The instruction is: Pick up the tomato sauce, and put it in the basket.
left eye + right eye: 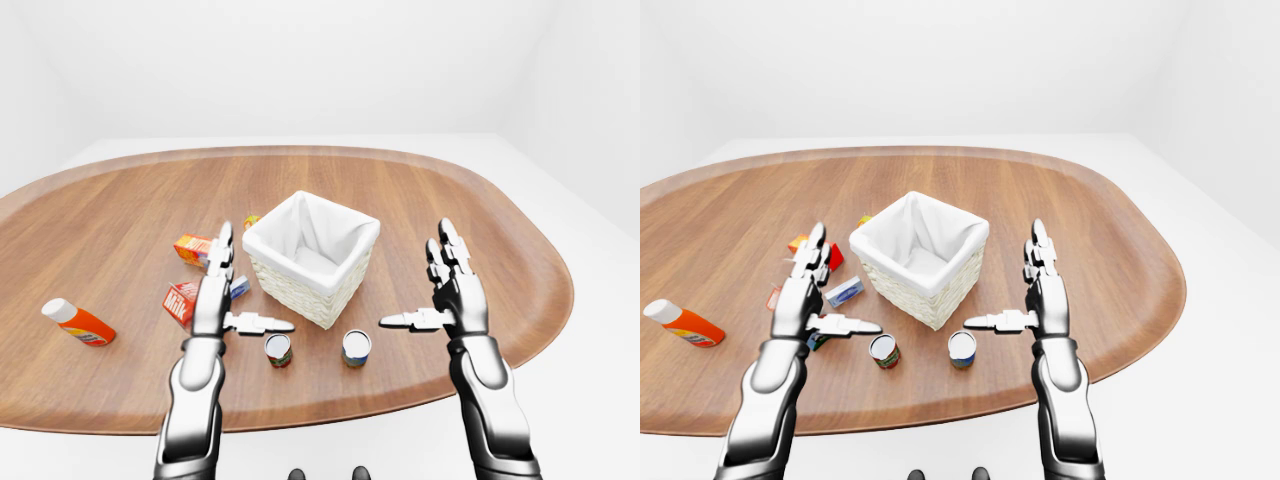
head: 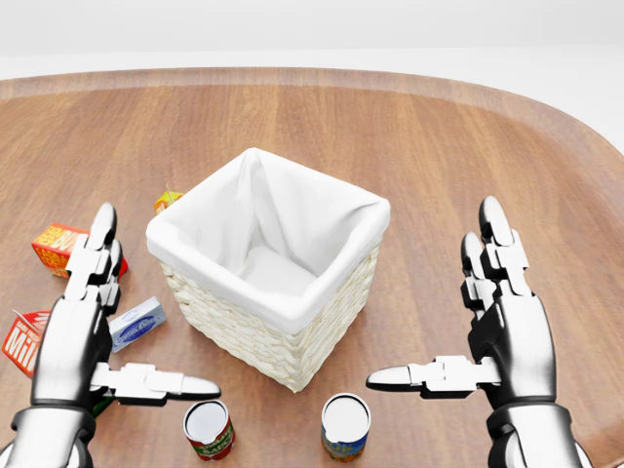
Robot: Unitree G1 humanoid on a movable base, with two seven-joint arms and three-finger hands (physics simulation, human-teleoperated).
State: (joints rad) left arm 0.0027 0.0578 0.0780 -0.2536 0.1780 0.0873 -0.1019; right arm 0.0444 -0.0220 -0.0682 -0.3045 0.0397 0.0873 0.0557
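The tomato sauce can (image 2: pixel 208 429), with a red and green label, stands upright on the wooden table (image 1: pixel 450 200) at the bottom of the head view, just below the left corner of the basket. The basket (image 2: pixel 263 341) is white wicker with a white cloth lining and holds nothing I can see. My left hand (image 1: pixel 245 290) is open, fingers up and thumb pointing right, just above and left of the can without touching it. My right hand (image 1: pixel 420 280) is open and empty to the right of the basket.
A second can with a blue label (image 2: pixel 345 426) stands right of the tomato sauce. Left of the basket lie a blue-white small box (image 2: pixel 136 323), a red carton (image 1: pixel 182 300), an orange box (image 1: pixel 192 247) and an orange bottle (image 1: pixel 78 322).
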